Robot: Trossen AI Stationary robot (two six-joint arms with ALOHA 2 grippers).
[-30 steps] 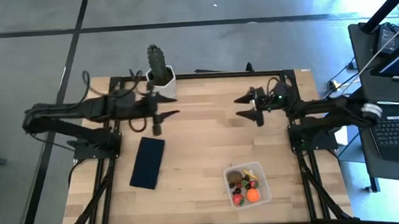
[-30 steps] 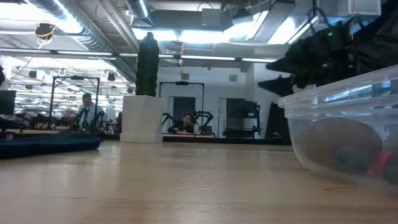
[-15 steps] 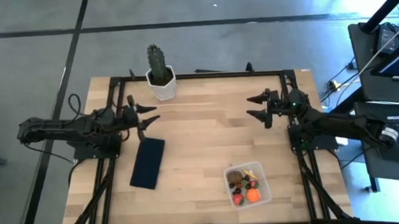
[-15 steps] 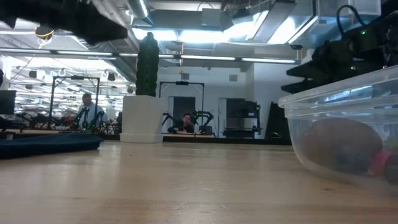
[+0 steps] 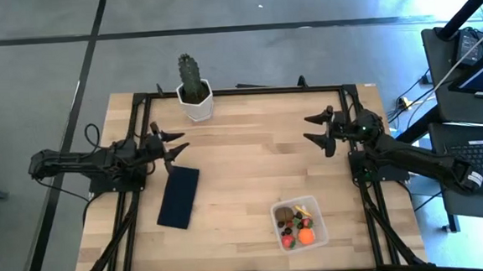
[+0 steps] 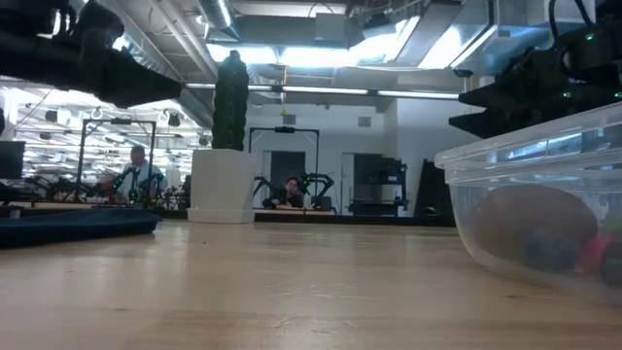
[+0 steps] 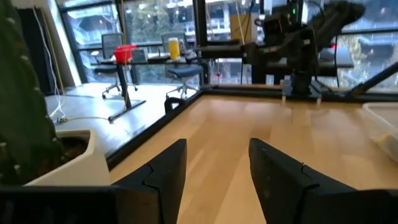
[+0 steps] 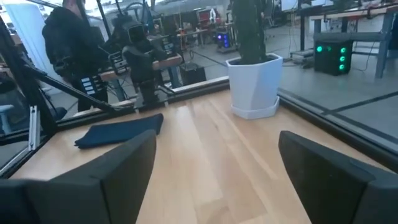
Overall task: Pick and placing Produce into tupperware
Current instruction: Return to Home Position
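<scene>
Left tool [image 5: 183,140] and right tool [image 5: 306,128] farther back, jaws apart.

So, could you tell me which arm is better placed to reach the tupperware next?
Probably right: the right gripper hangs open on the tupperware's side of the table, while the left gripper, also open, sits farther off, beyond the navy mat.
</scene>
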